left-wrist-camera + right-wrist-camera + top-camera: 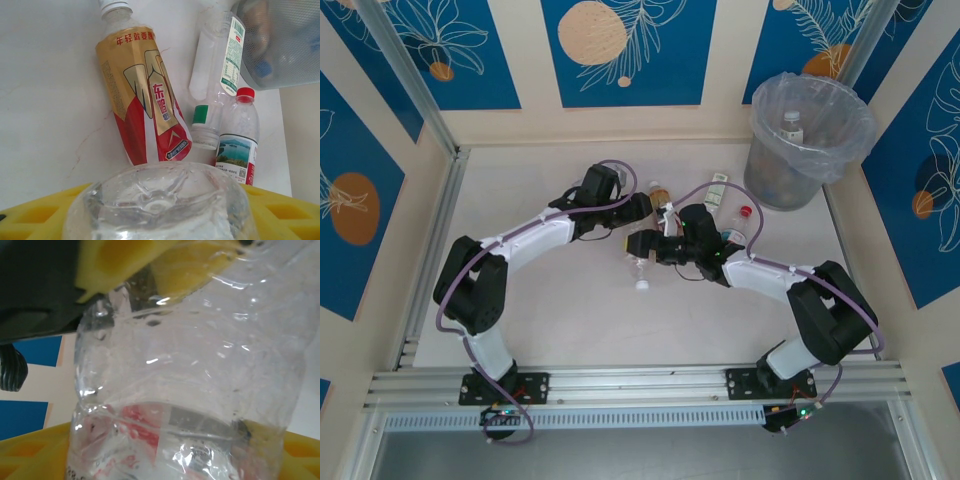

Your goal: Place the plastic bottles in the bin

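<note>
Top external view: the clear plastic bottle with a white cap [642,268] hangs cap-down above the white table [570,320], between the two arms and well apart from the tall round grey bin lined with a clear bag [790,185] at the far right. The right gripper [642,246] is closing across the bottle's middle, its yellow pads [30,450] flanking the red-and-white label. The left gripper [640,210] sits at the bottle's base, which bulges between its own pads in the left wrist view; whether those jaws press or stand slack I cannot tell.

I judge this a hand-over. The right arm should carry the full weight before the left backs away, then rise above the rim and release over the mouth, not the edge.

The orange-brown labelled bottle [145,100], the green-and-white labelled bottle [215,75] and the red-capped bottle [239,135] lie near the bin, waiting. The held bottle's clear body nearly vanishes against the table from above; the bin's contents are blurred by the bag.
</note>
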